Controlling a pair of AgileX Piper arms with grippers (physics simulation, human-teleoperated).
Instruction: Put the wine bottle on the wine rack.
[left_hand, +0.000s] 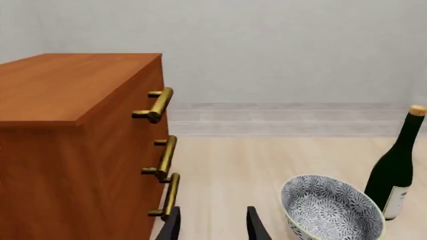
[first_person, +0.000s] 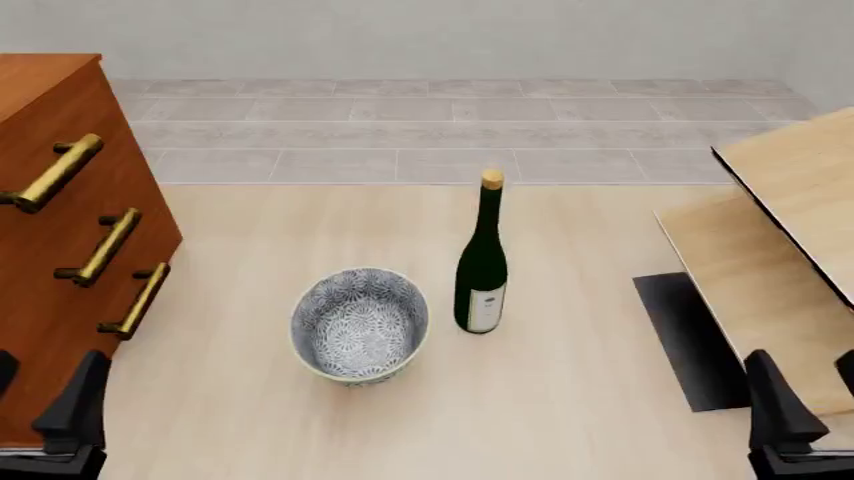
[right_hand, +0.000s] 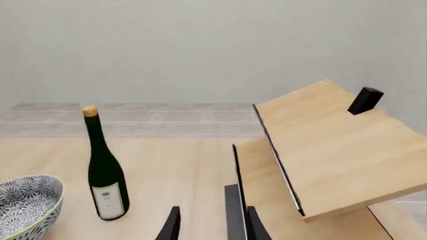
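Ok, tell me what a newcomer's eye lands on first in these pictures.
The dark green wine bottle stands upright mid-table, with a patterned bowl just to its left, apart from it. A reddish-brown drawer cabinet with brass handles fills the left side, and the pale-wood wine rack slants up on the right. Both tools, left and right, sit open at the near edge, holding nothing.

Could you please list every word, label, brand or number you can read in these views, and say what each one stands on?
Nothing can be read.
Wine bottle: its white label carries a small dark emblem and faint lines, too small and blurred to make out.
Bowl: a blue-and-white pattern only, no lettering.
Cabinet and wine rack: no markings visible.
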